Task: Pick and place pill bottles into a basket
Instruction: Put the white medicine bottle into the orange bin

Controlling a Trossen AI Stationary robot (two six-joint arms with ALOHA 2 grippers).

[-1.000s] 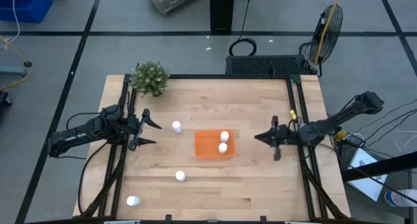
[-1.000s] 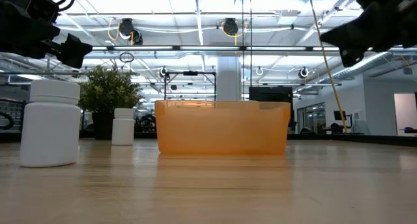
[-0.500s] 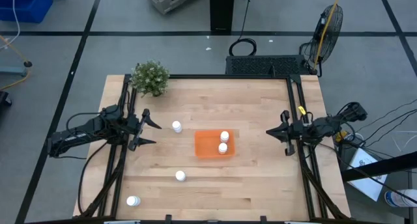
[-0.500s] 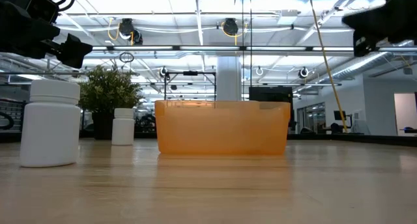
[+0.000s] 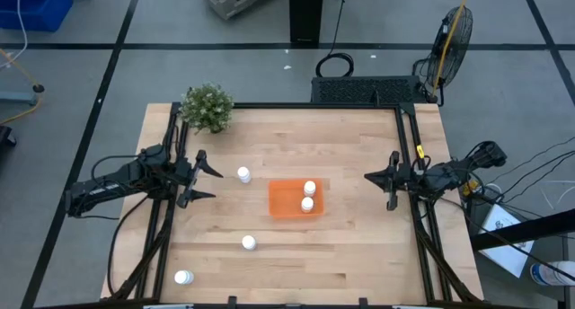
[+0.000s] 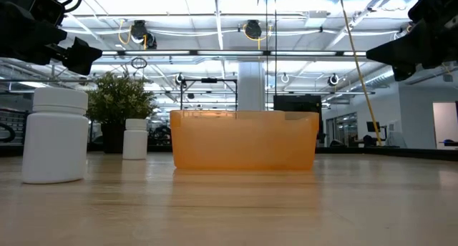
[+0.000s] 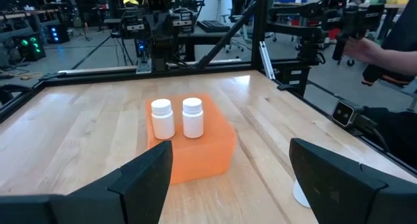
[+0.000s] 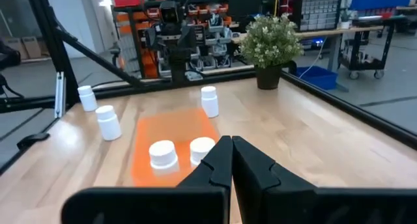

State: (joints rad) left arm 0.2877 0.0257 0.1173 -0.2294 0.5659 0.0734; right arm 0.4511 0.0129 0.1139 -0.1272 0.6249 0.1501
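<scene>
The orange basket (image 5: 289,201) lies mid-table with two white pill bottles (image 5: 309,195) standing in it; they also show in the left wrist view (image 7: 177,117). Three more bottles stand on the wood: one left of the basket (image 5: 243,174), one nearer (image 5: 249,242), one at the near left corner (image 5: 183,277). My left gripper (image 5: 217,185) is open and empty left of the basket, above the table. My right gripper (image 5: 368,178) is shut and empty near the table's right edge, its fingers closed together in the right wrist view (image 8: 229,146).
A green potted plant (image 5: 207,107) stands at the far left corner. Black rails (image 5: 409,147) run along the table's left and right sides. A person's hand (image 7: 365,51) shows beyond the table's near side. Bare wood lies between the basket and my right gripper.
My right gripper has drawn back from the basket toward the table's right edge and a little toward the far edge, staying shut; its arm has folded back. The bottles and basket have kept still.
</scene>
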